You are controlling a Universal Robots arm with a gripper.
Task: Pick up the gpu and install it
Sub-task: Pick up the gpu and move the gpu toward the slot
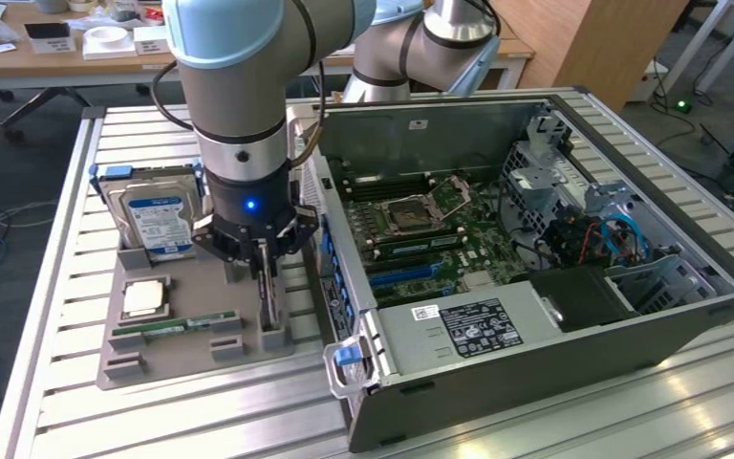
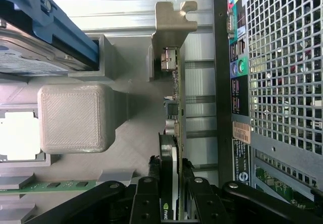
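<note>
The gpu (image 1: 267, 304) is a thin dark card standing on edge at the tray's side nearest the computer case. In the wrist view the gpu (image 2: 174, 108) runs away from the camera, its metal bracket (image 2: 171, 17) at the far end beside a grey holder post. My gripper (image 1: 261, 263) comes straight down on the card's upper edge. The black fingers (image 2: 146, 201) press against both faces of the card, so the gripper (image 2: 171, 204) is shut on it. The card's lower edge still sits in the tray's holders.
The grey tray (image 1: 188, 368) also holds a silver hard drive (image 1: 157, 222), a CPU (image 1: 145, 298) and a green RAM stick (image 1: 179, 327). The open computer case (image 1: 673, 316) lies at the exterior view's right, motherboard (image 1: 431, 239) exposed; its rear panel (image 2: 282, 72) is close beside the card.
</note>
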